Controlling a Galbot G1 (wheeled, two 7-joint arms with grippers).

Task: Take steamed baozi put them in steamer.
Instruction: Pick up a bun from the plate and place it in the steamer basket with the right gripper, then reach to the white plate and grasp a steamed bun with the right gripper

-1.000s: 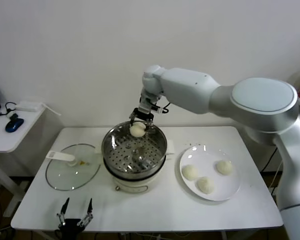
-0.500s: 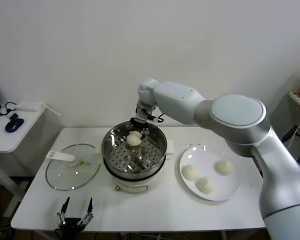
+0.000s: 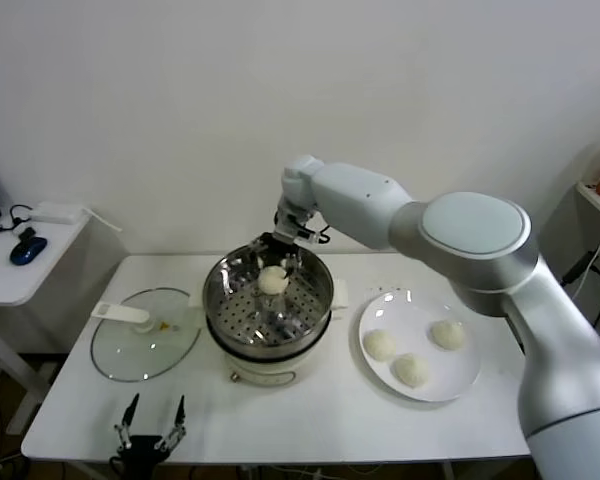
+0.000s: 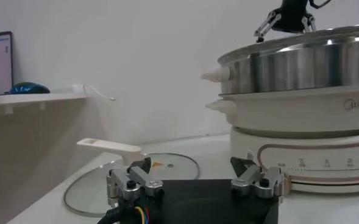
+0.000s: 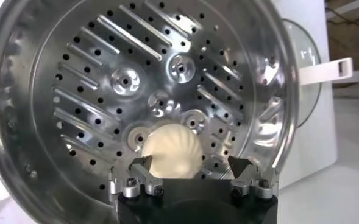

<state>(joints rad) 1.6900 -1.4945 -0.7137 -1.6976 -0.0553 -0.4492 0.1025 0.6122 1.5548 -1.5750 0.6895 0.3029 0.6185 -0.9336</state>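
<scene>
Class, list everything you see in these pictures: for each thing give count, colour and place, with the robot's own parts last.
Round dough baozi in steamer: one, off-white, on the perforated tray.
Baozi on plate: three, off-white.
Round stainless-steel steamer: one, shiny, white base, table centre.
Flat round plate: one, white, right of steamer.
Round glass lid: one, clear, white handle, left of steamer.
Table: one, white.
Computer mouse: one, blue, side shelf.
Right gripper: open, above steamer.
Left gripper: open, table's near edge.

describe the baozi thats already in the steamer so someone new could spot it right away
Find the shiny steel steamer at the table's centre. On its perforated tray, toward the far side, lies one off-white baozi, just below the open right tool. It is the only bun in the pot; the other three sit on the white plate.
</scene>
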